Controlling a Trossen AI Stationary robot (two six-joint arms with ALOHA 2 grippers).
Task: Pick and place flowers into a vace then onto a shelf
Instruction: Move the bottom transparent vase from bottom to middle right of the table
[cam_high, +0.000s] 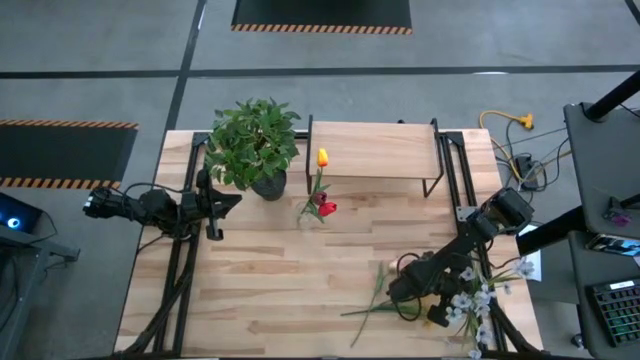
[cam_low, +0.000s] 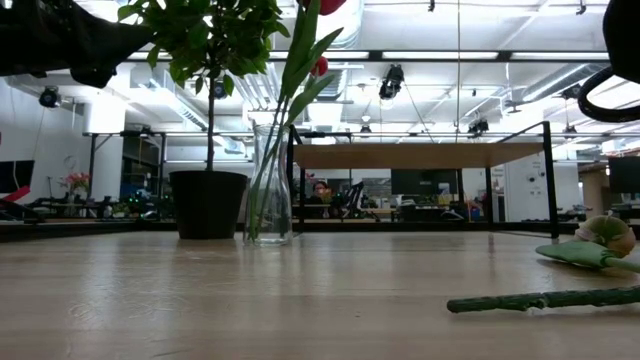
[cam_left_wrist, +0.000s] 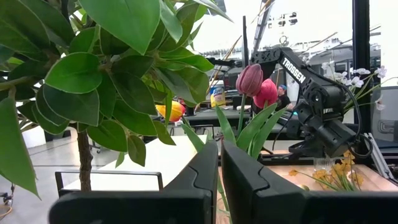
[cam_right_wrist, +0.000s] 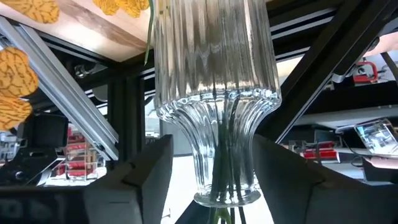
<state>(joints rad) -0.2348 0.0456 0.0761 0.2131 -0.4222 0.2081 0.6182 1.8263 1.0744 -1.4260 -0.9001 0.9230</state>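
Note:
A clear vase (cam_high: 312, 214) stands in front of the shelf (cam_high: 375, 150), holding a yellow tulip (cam_high: 322, 157) and red tulips (cam_high: 325, 207). A second, ribbed glass vase (cam_right_wrist: 214, 93) stands near the table's right near corner with green stems inside; white sprigs (cam_high: 478, 298) spread above it. My right gripper (cam_right_wrist: 211, 140) is open, with a finger on either side of that vase's narrow neck; no touch shows. Yellow clusters (cam_right_wrist: 12, 93) lie beside it. Two long stems lie flat on the table. My left gripper (cam_high: 228, 202) is shut and holds nothing, beside the potted plant.
A bushy potted plant (cam_high: 255, 145) stands at the shelf's left end, right in front of my left gripper (cam_left_wrist: 219, 162). In the low view a pale bud with a leaf (cam_low: 600, 240) and a stem (cam_low: 540, 298) lie near the right. Bare wood shows across the table's near left part.

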